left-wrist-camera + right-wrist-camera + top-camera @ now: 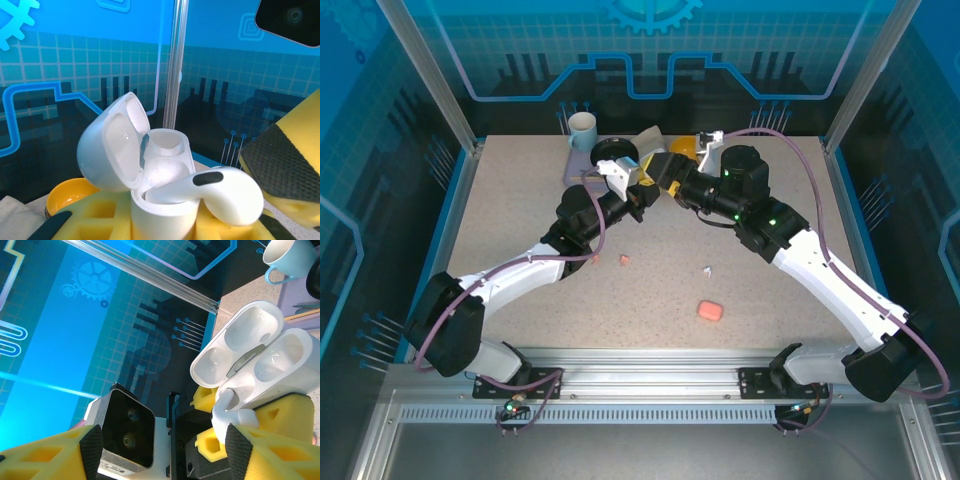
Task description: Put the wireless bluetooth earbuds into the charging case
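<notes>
On the left wrist feed, the bottom edge cuts off the white charging case [160, 212] and the left gripper's fingers [102, 220] clamped on it, so I can't see how low the grip sits. A yellow bowl [67, 197] is half hidden behind a left gripper finger. The top right corner clips a black block [290, 20].

On the right wrist feed, the white earbud [227, 410] dips behind a right gripper finger [270, 455], and the mug [287, 257] runs off the top.

From above, the pink pieces [625, 260] and the loose white earbud [707, 268] are too small for me to tell how they lie.
</notes>
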